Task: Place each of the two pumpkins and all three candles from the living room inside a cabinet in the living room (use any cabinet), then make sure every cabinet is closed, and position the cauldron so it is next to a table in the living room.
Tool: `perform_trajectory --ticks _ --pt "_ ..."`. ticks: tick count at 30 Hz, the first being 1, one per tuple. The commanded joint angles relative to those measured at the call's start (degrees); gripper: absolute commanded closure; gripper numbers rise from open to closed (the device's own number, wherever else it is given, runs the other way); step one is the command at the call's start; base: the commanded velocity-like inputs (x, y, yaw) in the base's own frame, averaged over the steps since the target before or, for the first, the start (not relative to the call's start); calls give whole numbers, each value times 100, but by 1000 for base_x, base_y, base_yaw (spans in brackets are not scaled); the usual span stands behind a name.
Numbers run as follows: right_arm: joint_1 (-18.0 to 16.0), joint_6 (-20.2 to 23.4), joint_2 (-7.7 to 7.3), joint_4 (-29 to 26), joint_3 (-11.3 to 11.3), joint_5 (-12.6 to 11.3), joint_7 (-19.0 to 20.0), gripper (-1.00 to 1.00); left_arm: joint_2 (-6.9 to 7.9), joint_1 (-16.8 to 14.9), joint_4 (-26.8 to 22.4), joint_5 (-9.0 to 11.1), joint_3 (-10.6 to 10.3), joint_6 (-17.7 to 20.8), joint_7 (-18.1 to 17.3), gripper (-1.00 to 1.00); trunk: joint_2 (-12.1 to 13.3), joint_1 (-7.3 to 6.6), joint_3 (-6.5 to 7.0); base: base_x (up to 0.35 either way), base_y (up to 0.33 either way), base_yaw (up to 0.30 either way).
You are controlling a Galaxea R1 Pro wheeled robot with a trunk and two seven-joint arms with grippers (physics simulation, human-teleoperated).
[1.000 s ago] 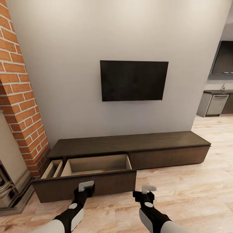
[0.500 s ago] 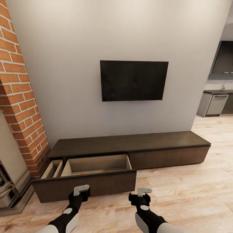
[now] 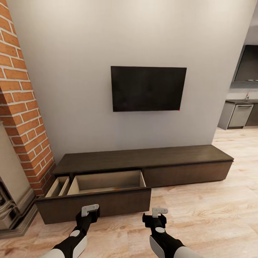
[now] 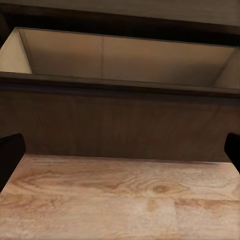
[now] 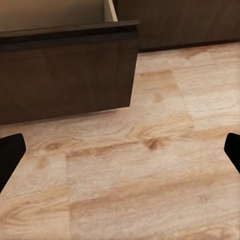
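Cabinet: long, low, dark-brown unit standing against the grey wall, below the wall-mounted television. Its large drawer, at the cabinet's brick-column end, stands pulled well out over the wooden floor, pale interior exposed; a narrower compartment beside it, nearer the brick column, is likewise open. The cabinet's other front, toward the kitchen side, sits flush and closed. Contents of drawer: two small orange flecks visible just above the drawer's front edge, too small to identify with certainty; possibly pumpkins. No candle can be made out; most of the drawer floor is hidden behind the drawer front. Left tool: hangs just in front of the drawer's front panel, not touching it, fingers spread wide, holding nothing; the left wrist view looks straight at the drawer face and into the pale box behind it. Right tool: off the drawer's corner, over bare floor, fingers spread wide, empty. Task status, judged: stowing may be partly or wholly done, but the count inside cannot be confirmed. Outstanding for certain: drawer and side compartment to be pushed shut. The cauldron's placement beside a living-room surface cannot be judged from here. Likely step in hand: lining up the left tool against the drawer front for a push.
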Motion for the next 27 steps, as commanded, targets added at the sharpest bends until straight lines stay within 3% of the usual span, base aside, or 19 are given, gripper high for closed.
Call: perform_trajectory --ticks 1,19,27 --pt "-6 -27 -1 4 49 -60 -22 -100 1 -5 4 29 -50 -20 38 -100 -45 22 -24 0 0 0" --pt "-6 -36 3 -27 49 -66 3 -100 35 -4 42 29 -50 -303 38 -100 -767 417 -347 0 0 1" --pt "-6 -36 9 -31 49 -69 3 -100 36 -1 48 29 -50 -310 38 -100 -1087 593 -486 0 0 203"
